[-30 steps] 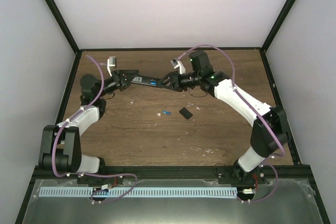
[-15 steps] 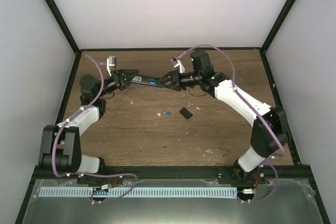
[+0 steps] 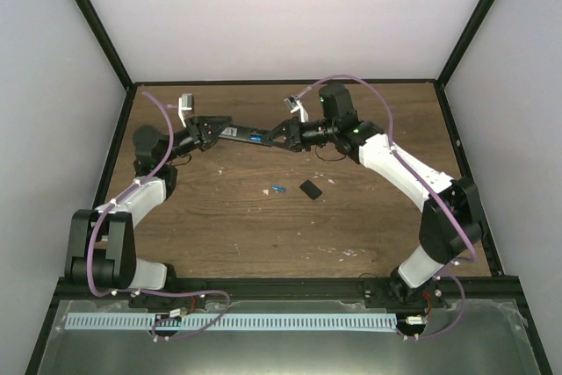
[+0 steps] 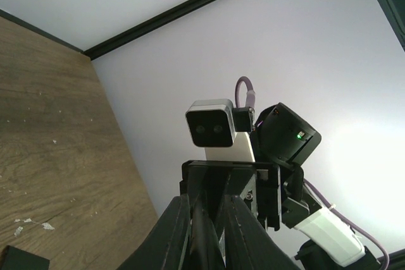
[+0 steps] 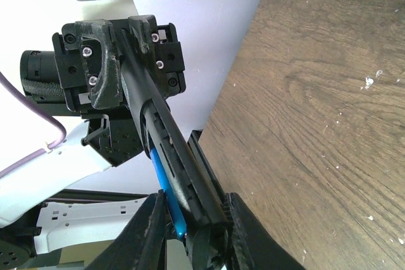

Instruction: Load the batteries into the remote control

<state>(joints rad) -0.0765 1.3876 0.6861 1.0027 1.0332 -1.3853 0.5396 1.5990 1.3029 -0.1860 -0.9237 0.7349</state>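
The remote control [image 3: 250, 136] is a slim black bar held in the air over the back of the table, between both grippers. My left gripper [image 3: 221, 132] is shut on its left end, my right gripper [image 3: 283, 136] on its right end. One blue battery [image 3: 255, 139] sits along the remote's bay. In the right wrist view this battery [image 5: 166, 194] lies between one finger and the remote [image 5: 174, 156], inside my right gripper [image 5: 193, 222]. In the left wrist view my left gripper [image 4: 207, 232] clamps the remote's edge [image 4: 205, 248]. A second blue battery [image 3: 278, 189] lies on the table.
A short black cover piece [image 3: 310, 189] lies on the wooden table [image 3: 228, 226] just right of the loose battery. A black frame and pale walls close in the table's back and sides. Small white specks dot the wood.
My right wrist has shifted slightly left and turned a little at the remote's end. The left arm, the remote, the loose battery and the cover have not moved.
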